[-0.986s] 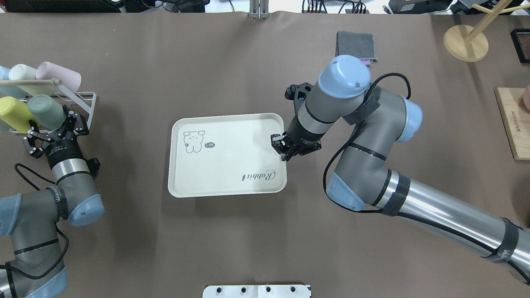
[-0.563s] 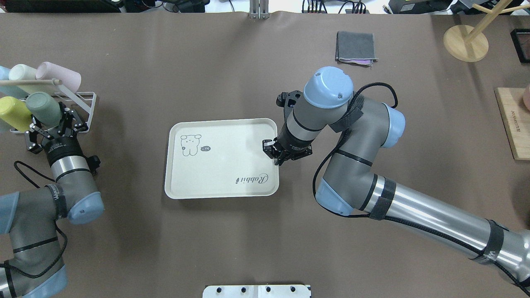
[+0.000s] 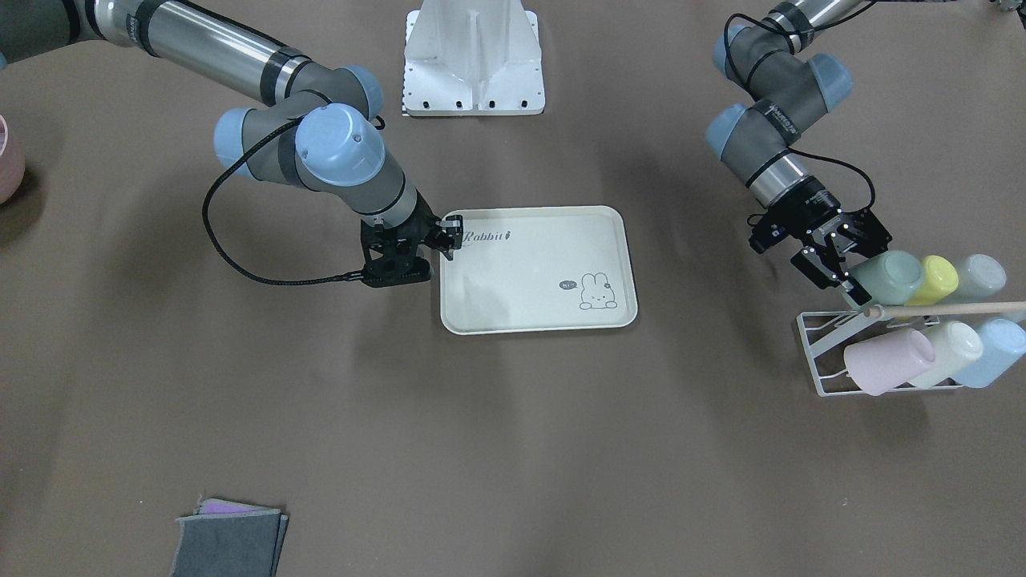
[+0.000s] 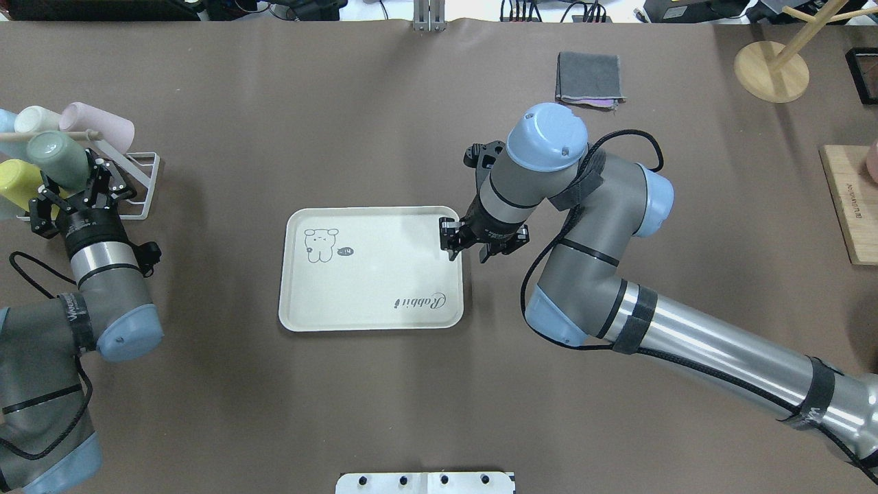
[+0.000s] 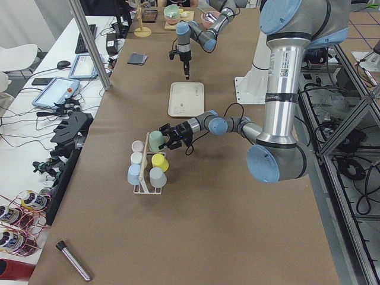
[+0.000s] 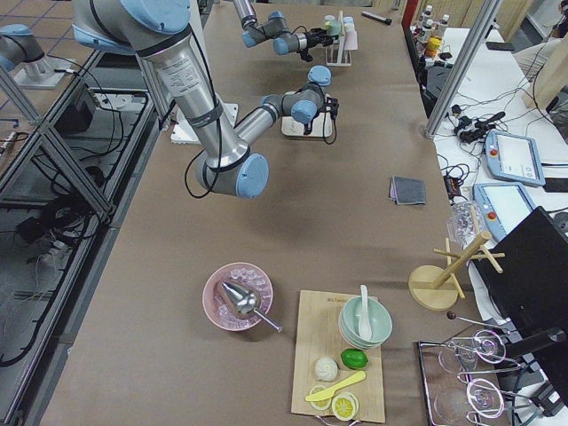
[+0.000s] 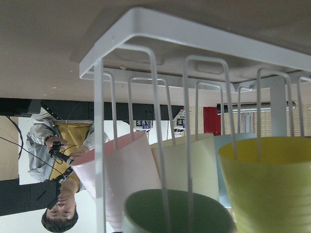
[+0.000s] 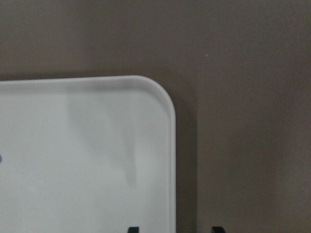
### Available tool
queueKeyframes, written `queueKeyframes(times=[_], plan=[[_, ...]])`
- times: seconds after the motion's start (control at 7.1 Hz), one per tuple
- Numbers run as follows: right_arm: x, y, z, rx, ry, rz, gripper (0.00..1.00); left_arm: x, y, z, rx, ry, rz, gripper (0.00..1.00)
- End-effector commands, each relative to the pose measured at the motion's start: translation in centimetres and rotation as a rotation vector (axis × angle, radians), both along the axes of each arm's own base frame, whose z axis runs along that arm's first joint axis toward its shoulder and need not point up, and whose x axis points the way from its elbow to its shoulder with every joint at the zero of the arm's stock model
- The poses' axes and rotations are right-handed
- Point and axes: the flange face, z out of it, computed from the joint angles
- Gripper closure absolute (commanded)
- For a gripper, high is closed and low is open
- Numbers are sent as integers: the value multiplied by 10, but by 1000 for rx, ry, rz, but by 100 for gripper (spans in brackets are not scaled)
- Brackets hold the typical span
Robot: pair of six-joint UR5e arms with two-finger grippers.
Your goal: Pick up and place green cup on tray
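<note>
We have the green cup [image 4: 49, 152] in the left pincer [image 4: 72, 182], whose fingers sit apart at the cup's width, one on each flank. This is at the far left of the surface [image 4: 206, 274], over the white wire rack [image 4: 140, 182]. The cup is tilted, its long axis running on from the pincer, away from the robot and toward the rack's wooden rod [image 3: 962, 305]. In the left wrist view its dark mouth shows at the lower edge among the wire prongs (whether a prong is inside it, we cannot tell).

The tray [image 4: 384, 254] lies flat and well apart, to the robot's right of the cup, with bare surface between. We judge the carry to be a sideways one, and the left pincer is plainly the nearer. The right pincer [image 4: 468, 252] stands parted astride the tray's right rim near its far corner, gripping nothing.

Against a second ago, cup and left pincer have gone together mainly upward. Then the cup lay beside the yellow-green cup [image 4: 15, 189]; now it overlaps the rod. The tray has slid a little toward the robot. The right pincer, then pinched narrow at the rim, has opened.
</note>
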Motion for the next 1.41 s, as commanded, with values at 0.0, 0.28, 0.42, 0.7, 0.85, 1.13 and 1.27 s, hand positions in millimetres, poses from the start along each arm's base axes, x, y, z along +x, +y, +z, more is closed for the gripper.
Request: queueKeyframes(times=[0.0,0.28,0.42,0.7,0.85,1.13,1.27], plan=[[75,-53,34,98,6,-14,0,-39,12,-28,72,2,-17,92],[174,-64,102,145,-15,-78,0,-64,18,-72,139,122,-34,91],[221,-53,143,164,-1,-88,0,-72,22,-107,213,258,-24,91],[305,-5,214,265,44,-148,0,-81,27,-144,311,636,76,92],[328,28,224,248,62,-158,0,-79,28,-142,326,784,85,92],[403,39,248,226,120,-111,0,-50,22,-155,208,1308,68,99],[442,35,266,216,161,-106,0,-32,18,-160,131,1527,40,100]])
